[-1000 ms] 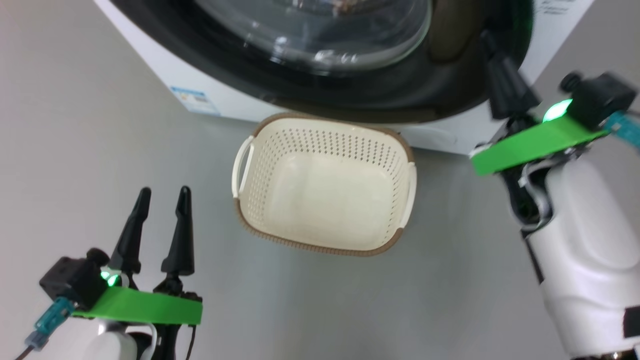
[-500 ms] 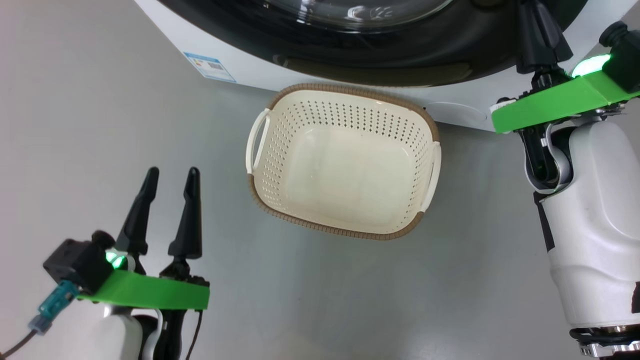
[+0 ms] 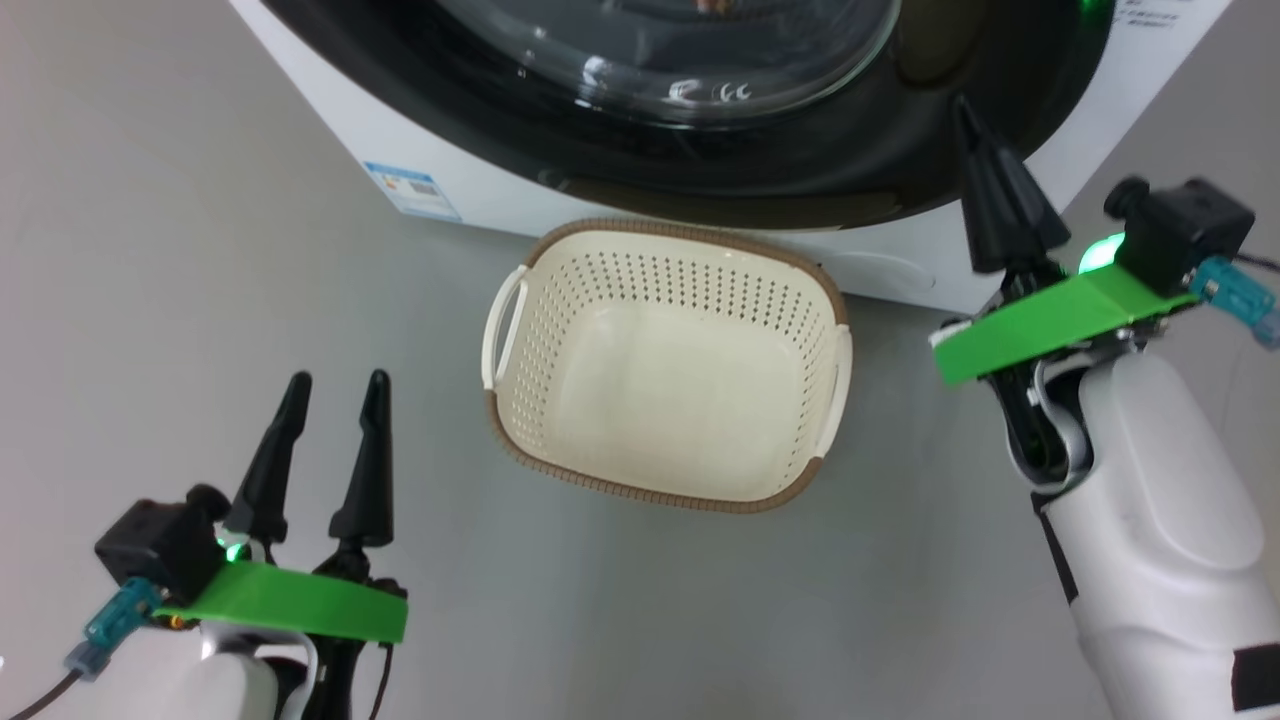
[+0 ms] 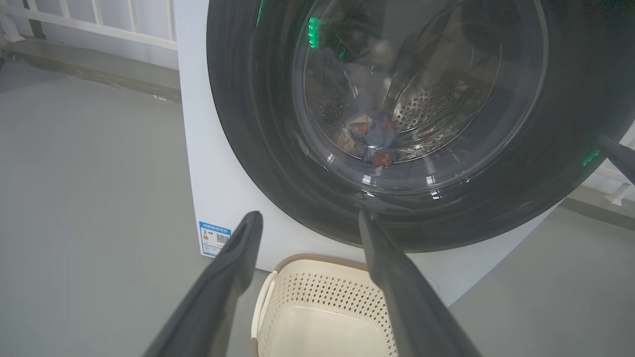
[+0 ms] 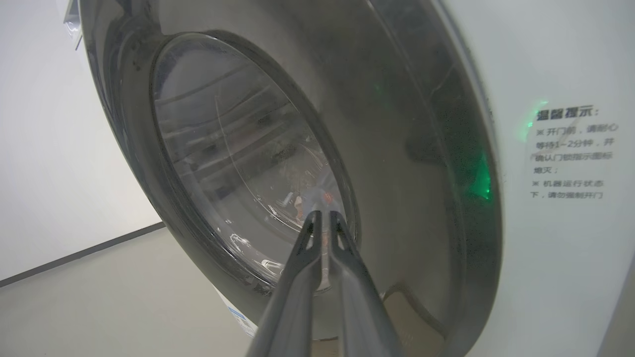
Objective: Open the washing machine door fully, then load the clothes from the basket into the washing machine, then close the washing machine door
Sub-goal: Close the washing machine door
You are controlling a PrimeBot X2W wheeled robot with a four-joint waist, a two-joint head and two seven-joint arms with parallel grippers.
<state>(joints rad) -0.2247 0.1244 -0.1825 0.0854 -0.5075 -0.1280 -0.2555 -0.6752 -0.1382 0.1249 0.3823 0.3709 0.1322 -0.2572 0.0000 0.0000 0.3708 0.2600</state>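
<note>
The washing machine door (image 3: 700,175), with its black rim and glass bowl, lies flat against the white washing machine (image 3: 335,120). Through the glass I see the clothes (image 4: 369,139), light blue with orange spots, lying in the steel drum. On the floor before the machine stands the basket (image 3: 660,232) with nothing in it. My right gripper (image 3: 967,110) is shut, its tips in front of the door's right rim; the right wrist view shows the right gripper (image 5: 325,214) pointing at the glass. My left gripper (image 3: 338,380) is open, low and left of the basket, holding nothing.
A blue label sticker (image 3: 412,190) marks the machine's lower left front. Grey floor (image 3: 200,300) lies left, right and in front of the basket. A white railing (image 4: 99,20) stands behind the machine's left side. Printed text (image 5: 570,153) sits right of the door.
The head view swayed up and back. Against the machine, my right gripper's tips sit a little lower on the door rim than one second ago. The left gripper and basket have kept their places.
</note>
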